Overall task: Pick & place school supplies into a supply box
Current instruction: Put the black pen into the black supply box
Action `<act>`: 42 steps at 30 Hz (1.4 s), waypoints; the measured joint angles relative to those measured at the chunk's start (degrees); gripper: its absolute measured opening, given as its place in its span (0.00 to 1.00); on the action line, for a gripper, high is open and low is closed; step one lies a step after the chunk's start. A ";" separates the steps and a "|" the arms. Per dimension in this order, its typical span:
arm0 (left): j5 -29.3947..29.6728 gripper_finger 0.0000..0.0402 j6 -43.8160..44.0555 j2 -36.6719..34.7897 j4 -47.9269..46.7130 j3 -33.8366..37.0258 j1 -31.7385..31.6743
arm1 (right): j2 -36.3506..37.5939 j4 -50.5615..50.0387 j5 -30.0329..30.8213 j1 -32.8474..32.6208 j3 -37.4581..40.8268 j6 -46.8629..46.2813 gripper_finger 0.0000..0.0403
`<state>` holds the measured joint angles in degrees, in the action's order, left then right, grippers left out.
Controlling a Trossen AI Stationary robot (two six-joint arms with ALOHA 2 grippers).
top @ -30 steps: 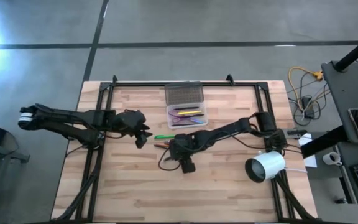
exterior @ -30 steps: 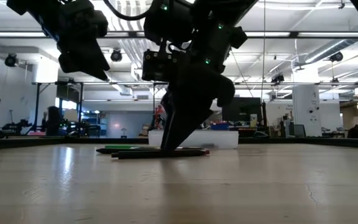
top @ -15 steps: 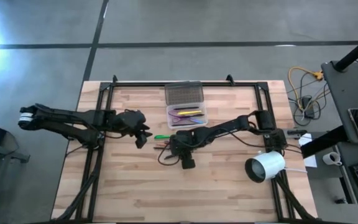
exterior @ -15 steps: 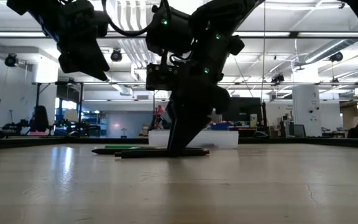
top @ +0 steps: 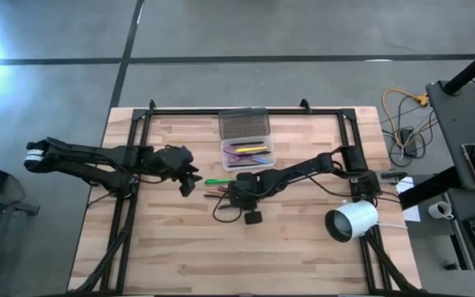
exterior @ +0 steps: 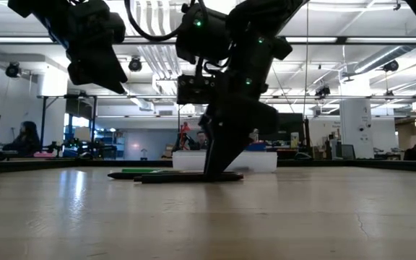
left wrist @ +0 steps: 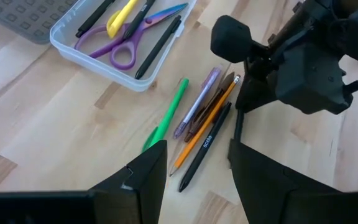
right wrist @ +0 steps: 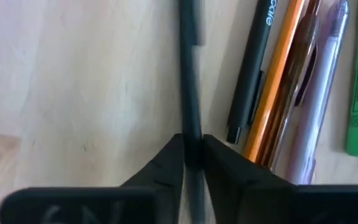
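One black pen (right wrist: 189,81) in right gripper (right wrist: 192,152), seemingly beside bare tabletop (right wrist: 73,81)

1. In the high view the loose pens (top: 218,186) near the middle of the surface (top: 171,256) are too small to count, and the right gripper (top: 236,195) covers their right ends.
2. The supply box (left wrist: 104,65) is cut off by the left wrist picture's top edge, so its far end and most of its grey lid (left wrist: 17,18) go unseen.
3. In the right wrist view the black pen (right wrist: 190,68) between the gripper's fingers (right wrist: 160,168) runs off both top and bottom edges; its lower stretch is blurred.
4. In the low view the right gripper hides the middle of the supply box.
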<state>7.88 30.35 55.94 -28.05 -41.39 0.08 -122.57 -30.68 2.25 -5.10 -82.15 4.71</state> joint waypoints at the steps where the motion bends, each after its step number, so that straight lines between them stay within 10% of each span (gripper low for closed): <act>1: -0.02 0.40 0.27 0.00 0.00 0.00 0.00 | 0.44 -0.36 0.15 0.00 0.04 0.00 0.08; 19: 1.10 0.40 0.46 0.02 0.04 0.00 0.00 | 21.86 -5.33 7.19 10.37 2.19 -1.66 0.04; 28: 1.53 0.40 1.85 0.04 0.68 0.00 0.00 | 18.99 -6.23 5.00 22.66 6.24 5.55 0.03; 42: 1.57 0.40 3.04 1.66 1.00 0.02 -0.07 | 10.52 -4.11 2.21 23.86 3.66 6.95 0.16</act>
<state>9.45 33.39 57.60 -27.06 -41.36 0.01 -112.05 -34.79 4.46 18.76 -78.49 11.66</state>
